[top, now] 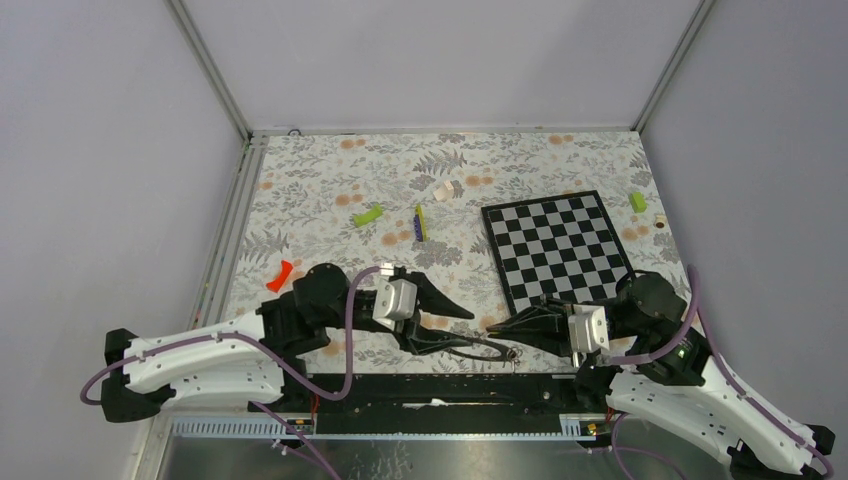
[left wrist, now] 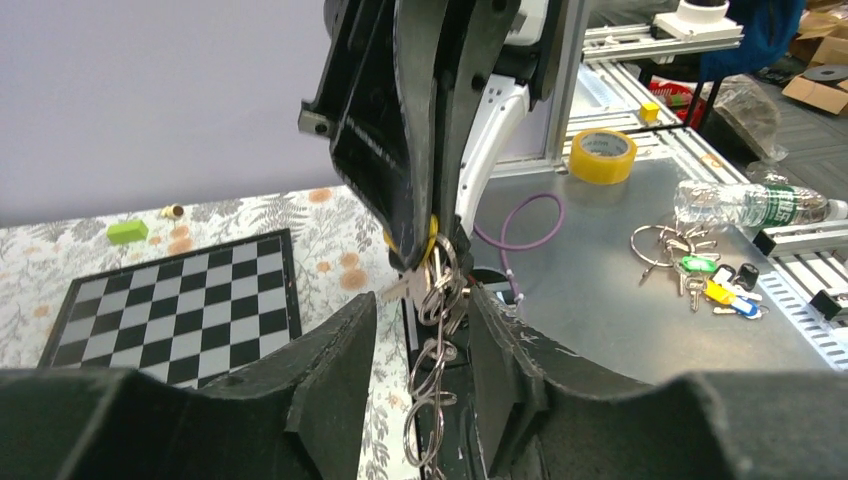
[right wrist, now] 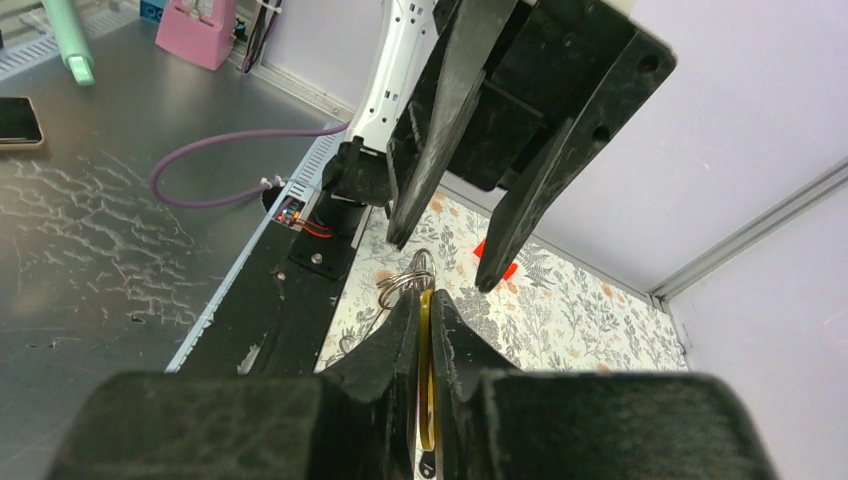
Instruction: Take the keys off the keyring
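While right gripper [right wrist: 424,300] clamps yellow-tagged key [left wrist: 431,237] at near edge of table [top: 330,190], centre, keyring [left wrist: 438,288] links dangle below, long axis vertical, between parted fingers of left gripper [right wrist: 441,262]; left arm placed to take ring.

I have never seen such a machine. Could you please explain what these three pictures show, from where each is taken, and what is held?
These are two robot arms bolted at a table's edge, each ending in a two-finger gripper. One picture looks down from above; the other two come from cameras on the wrists. On the flowered table lie a chessboard, green blocks and a red piece. The right gripper is shut on a yellow-tagged key joined to metal rings. The left gripper faces it, open, the rings between its fingers.
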`<state>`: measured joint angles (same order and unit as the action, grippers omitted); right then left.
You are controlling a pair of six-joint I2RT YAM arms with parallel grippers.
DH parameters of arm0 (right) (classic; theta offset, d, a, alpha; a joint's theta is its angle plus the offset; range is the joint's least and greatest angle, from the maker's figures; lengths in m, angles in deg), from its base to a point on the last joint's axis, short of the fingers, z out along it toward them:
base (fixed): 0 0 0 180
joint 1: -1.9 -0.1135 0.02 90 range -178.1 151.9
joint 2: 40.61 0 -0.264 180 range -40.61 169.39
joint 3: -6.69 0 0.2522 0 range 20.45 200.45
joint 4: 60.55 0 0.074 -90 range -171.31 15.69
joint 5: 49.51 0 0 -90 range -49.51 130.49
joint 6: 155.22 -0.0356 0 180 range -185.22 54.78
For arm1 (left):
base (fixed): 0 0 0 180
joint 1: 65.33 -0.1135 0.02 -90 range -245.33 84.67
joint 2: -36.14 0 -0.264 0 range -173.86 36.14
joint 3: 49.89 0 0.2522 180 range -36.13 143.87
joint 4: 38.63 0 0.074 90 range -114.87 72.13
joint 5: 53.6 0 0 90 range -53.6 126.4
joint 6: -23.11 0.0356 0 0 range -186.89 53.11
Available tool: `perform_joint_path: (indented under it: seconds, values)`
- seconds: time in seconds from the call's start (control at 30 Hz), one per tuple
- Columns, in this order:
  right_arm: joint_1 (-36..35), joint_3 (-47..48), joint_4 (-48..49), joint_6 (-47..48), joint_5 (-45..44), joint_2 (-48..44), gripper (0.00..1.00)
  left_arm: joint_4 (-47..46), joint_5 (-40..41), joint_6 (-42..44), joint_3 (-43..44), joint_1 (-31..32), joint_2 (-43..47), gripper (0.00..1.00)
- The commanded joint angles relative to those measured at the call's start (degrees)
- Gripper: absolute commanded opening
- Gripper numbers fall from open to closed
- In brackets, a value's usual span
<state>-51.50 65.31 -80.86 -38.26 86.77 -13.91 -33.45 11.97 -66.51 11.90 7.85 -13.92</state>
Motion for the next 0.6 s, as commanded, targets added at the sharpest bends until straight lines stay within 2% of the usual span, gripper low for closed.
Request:
perform_joint_path:
  seconds: [0.0, 0.23, 0.57]
  values:
    - [0.15, 2.95, 0.08, 4.65, 1.93, -0.62, 0.0, -2.08, -3.86, -0.09, 4.08, -0.06, -0.41, 0.43]
    - [0.15, 2.95, 0.3, 5.4, 1.71, -1.16, 0.0, -1.92, -4.83, 0.14, 4.44, -0.06, -1.79, 0.35]
    - [0.12, 2.83, 1.61, 5.16, 1.8, -1.88, 0.0, -2.3, -5.89, -0.08, 4.53, -0.06, -3.95, 0.34]
